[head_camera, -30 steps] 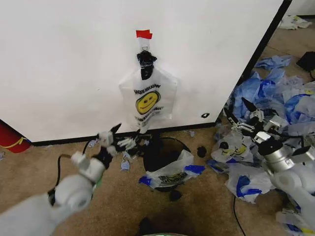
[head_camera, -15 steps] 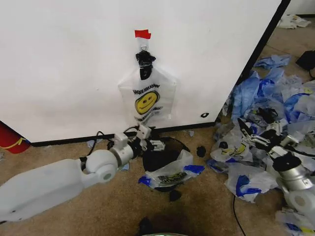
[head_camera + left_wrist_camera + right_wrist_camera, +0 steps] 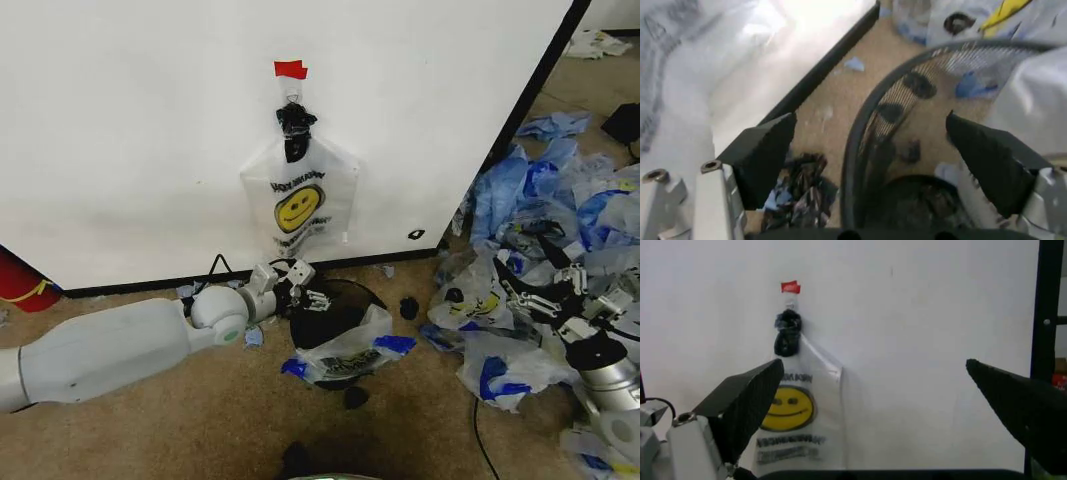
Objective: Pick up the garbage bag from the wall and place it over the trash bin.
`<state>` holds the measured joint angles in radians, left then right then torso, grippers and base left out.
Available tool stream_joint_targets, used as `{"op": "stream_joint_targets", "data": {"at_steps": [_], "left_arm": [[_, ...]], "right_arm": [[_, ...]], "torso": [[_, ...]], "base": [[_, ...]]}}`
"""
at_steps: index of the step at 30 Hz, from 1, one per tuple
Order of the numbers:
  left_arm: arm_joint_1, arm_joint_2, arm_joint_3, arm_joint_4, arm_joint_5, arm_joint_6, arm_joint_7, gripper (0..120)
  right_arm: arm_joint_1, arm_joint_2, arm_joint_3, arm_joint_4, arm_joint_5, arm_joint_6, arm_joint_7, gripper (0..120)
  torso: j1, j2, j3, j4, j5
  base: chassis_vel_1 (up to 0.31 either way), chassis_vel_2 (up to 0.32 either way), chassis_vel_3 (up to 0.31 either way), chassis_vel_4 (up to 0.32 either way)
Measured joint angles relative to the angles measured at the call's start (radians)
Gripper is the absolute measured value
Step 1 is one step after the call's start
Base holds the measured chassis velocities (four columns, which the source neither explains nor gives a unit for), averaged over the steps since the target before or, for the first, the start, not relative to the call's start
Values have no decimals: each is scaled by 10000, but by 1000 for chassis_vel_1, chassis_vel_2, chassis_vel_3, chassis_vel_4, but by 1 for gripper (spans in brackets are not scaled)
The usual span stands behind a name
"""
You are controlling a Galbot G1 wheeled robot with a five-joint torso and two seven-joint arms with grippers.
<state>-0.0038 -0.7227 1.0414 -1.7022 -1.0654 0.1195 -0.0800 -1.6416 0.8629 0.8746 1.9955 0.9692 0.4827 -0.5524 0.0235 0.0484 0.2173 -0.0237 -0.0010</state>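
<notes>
Left gripper (image 3: 300,285): it was low, just under the hanging bag and at the far left rim of the bin, with fingers spread apart and nothing between them.
Right gripper (image 3: 560,295): it was off to the right above the heap of blue bags (image 3: 560,200), well apart from the wall; fingers wide apart and empty, pointing toward the wall in its wrist view.
Garbage bag (image 3: 298,200): it hung flat on the wall (image 3: 130,130), its dark knotted handles under a red tape piece (image 3: 291,69); smiley print faced out.
Trash bin (image 3: 335,300): it stood on the carpet directly below the bag; another printed bag (image 3: 350,350) lay draped on its front side.
Progress: I judged the task hardly begun; the bag was not yet gripped, so grasping, lifting off and fitting it over the bin were all left.
Edges: the wall's black base strip (image 3: 820,70) ran close beside the bin rim (image 3: 907,75), so the gap there looked narrow.
Open room: free space was above the bin and on the carpet to the left; the right side was crowded with bags.
</notes>
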Motion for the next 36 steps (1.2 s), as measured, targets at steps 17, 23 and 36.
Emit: {"op": "stream_joint_targets", "data": {"at_steps": [17, 23, 36], "left_arm": [[-1116, -127, 1091, -229, -298, 1438, -785, 43], [-1275, -204, 1523, -229, -294, 1472, -858, 23], [-1015, 54, 1201, -875, -1027, 2016, -1763, 4]], "right_arm": [[128, 52, -389, -175, -81, 309, -230, 100], [-21, 55, -385, -110, -94, 411, -277, 100], [-15, -24, -497, -160, -46, 498, -349, 100]], "torso": [[0, 1, 0, 1, 1], [0, 2, 0, 2, -2], [-1, 2, -2, 2, 4]], "base": [[0, 0, 0, 0], [0, 0, 0, 0], [0, 0, 0, 0]]}}
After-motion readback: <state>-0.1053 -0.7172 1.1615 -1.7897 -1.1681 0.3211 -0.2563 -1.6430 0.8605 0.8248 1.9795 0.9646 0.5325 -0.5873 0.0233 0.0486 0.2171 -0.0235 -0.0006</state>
